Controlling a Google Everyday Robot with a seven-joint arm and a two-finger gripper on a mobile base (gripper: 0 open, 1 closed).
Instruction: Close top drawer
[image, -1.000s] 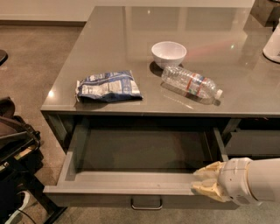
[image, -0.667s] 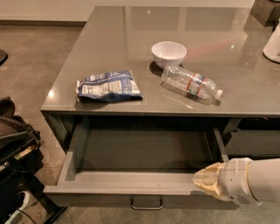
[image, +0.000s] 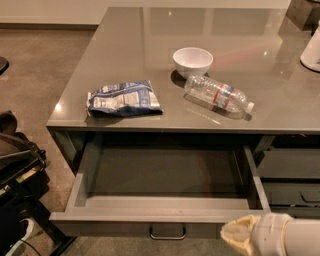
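**A:** What has changed since a second ago?

**B:** The cream-tipped gripper (image: 239, 235) on its white arm (image: 282, 235) has dropped lower. It was over the drawer's front rim and now sits at the bottom right of the view, before the lower right corner of the drawer front. The wide dark grey flat-fronted top drawer (image: 110, 227) has not shifted.

**A:** Where is that drawer?

**B:** It is pulled well out from under the glossy grey rectangular tabletop (image: 125, 45). Its small rectangular metal loop handle (image: 167, 232) is at the middle of the front, left of the gripper.

**A:** Is the gripper open or closed?

**B:** Closed, but I cannot tell whether it touches the drawer front.

**A:** What is on top?

**B:** A small round white bowl (image: 192, 61), with a clear plastic bottle with a red label (image: 217, 94) lying on its side just beside it. A crumpled blue and white snack bag (image: 124, 98) lies further left.
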